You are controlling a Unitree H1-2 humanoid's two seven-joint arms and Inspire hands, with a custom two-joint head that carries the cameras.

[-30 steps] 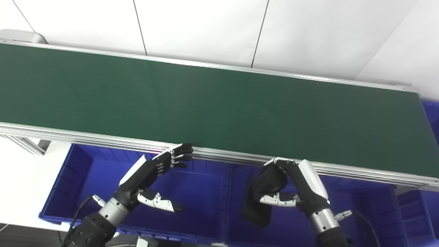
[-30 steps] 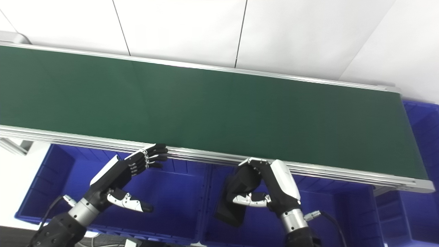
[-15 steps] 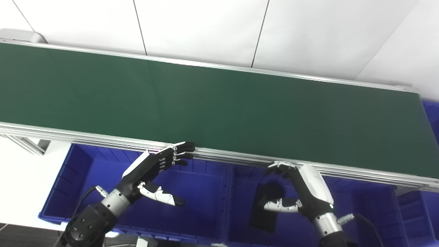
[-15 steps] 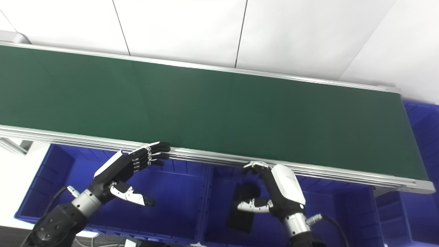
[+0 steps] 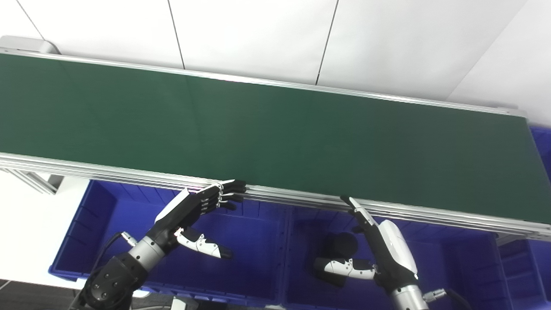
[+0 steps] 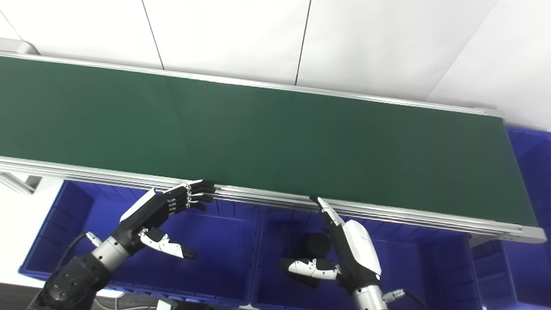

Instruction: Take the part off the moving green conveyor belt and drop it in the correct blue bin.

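Note:
The green conveyor belt (image 5: 275,129) runs across the view with no part on it. A black part (image 5: 343,246) lies inside the middle blue bin (image 5: 434,267), partly hidden behind my right thumb. My right hand (image 5: 383,252) is open above that bin, fingers stretched up to the belt's near rail, holding nothing. My left hand (image 5: 189,211) is open and empty above the left blue bin (image 5: 107,215), its fingertips at the near rail.
The belt's aluminium near rail (image 5: 129,174) overhangs the bins' far edges. Another blue bin (image 5: 543,142) sits past the belt's right end, and a smaller one (image 5: 516,262) at the lower right. White wall panels stand behind.
My right hand opened and let go of the black part, which dropped into the middle bin. The right fingers stretched out straight. My left hand barely moved.

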